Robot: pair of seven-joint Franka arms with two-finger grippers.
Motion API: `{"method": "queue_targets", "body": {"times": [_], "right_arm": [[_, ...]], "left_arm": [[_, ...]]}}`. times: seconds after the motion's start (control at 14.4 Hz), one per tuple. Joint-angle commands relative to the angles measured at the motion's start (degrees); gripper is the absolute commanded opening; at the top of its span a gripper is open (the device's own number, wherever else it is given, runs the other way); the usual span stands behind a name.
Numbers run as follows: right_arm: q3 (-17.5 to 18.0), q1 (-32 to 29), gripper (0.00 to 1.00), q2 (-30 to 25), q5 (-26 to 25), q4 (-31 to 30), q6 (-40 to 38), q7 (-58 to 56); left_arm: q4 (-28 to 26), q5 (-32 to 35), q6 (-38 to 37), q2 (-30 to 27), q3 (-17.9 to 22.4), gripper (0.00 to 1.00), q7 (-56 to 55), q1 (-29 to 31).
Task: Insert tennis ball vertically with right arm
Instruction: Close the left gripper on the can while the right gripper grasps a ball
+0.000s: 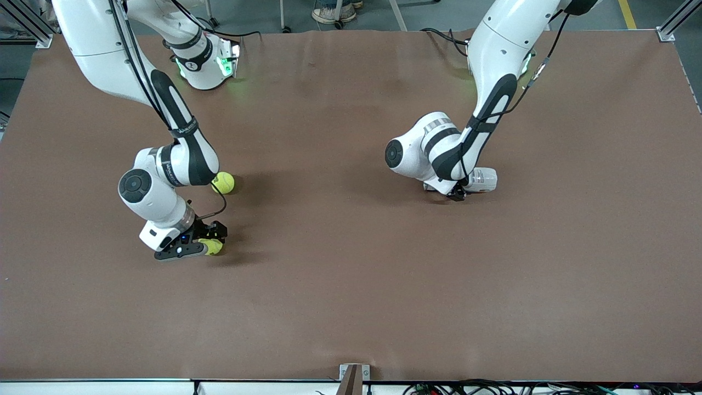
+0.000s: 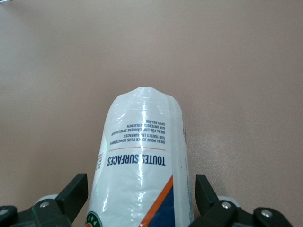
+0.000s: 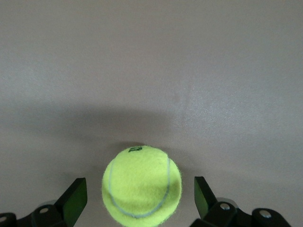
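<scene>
Right end effector (image 3: 140, 201) spread wide astride ball (image 3: 141, 187) on counter (image 1: 351, 285), no contact. Light, fuzzy, springy; grip across middle. Left end effector (image 2: 141, 196) spread astride can (image 2: 142, 165).

A wide table (image 1: 351, 307) fills nearly all the room I can see, covered in a plain brown sheet that shows faint creases and soft shadows. Along its upper edge lies a grey floor (image 1: 263, 16), where a pair of shoes (image 1: 333, 12) stands beside thin metal legs. A yellow line (image 1: 627, 13) runs across the floor toward the left arm's end. Aluminium frame bars (image 1: 675, 22) sit at both top corners. At the table's nearest edge a small metal bracket (image 1: 354, 373) is fixed, with tangled cables (image 1: 493, 388) beside it.
</scene>
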Motion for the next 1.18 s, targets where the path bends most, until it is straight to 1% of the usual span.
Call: {"method": "queue_targets", "body": {"times": [0.0, 0.07, 0.14, 0.35, 0.56, 0.62, 0.69, 0.9, 1.11], "right_arm": [[0.13, -0.26, 0.97, 1.47, 0.73, 1.29, 0.13, 0.36], [0.13, -0.26, 0.91, 1.47, 0.73, 1.29, 0.04, 0.36], [0.13, -0.26, 0.84, 1.56, 0.73, 1.37, 0.04, 0.36], [0.13, -0.35, 0.6, 1.73, 0.73, 1.73, -0.05, 0.45], [0.13, -0.35, 0.32, 1.91, 0.73, 1.9, -0.05, 0.1], [0.13, -0.35, 0.28, 1.91, 0.73, 1.9, -0.05, 0.1], [0.13, -0.35, 0.27, 1.91, 0.73, 2.08, -0.22, 0.01], [0.04, -0.35, 0.27, 1.65, 0.64, 3.22, -0.75, -0.25], [-0.22, -0.35, 0.27, 0.51, 0.47, 4.18, -3.55, -0.25]], "left_arm": [[0.41, 1.45, 0.35, 1.92, 0.13, 0.93, -1.33, -0.27], [0.5, 1.45, 0.35, 1.83, 0.13, 0.83, -1.33, -0.27], [0.5, 1.54, 0.35, 1.66, 0.04, 0.8, -1.07, -0.01], [0.85, 1.71, 0.97, 1.48, 0.04, 0.78, -0.72, 0.35], [1.2, 1.62, 2.28, 1.31, -0.05, 0.78, -0.72, 0.52], [1.2, 1.62, 2.72, 1.3, -0.05, 0.74, -0.81, 0.52], [1.2, 1.62, 3.08, 1.22, -0.05, 0.74, -0.81, 0.61], [1.9, 1.45, 3.43, 0.96, -0.05, 0.74, 0.33, 0.79], [3.13, 0.66, 3.52, 0.16, -0.57, 0.74, 2.62, 2.02]]}}
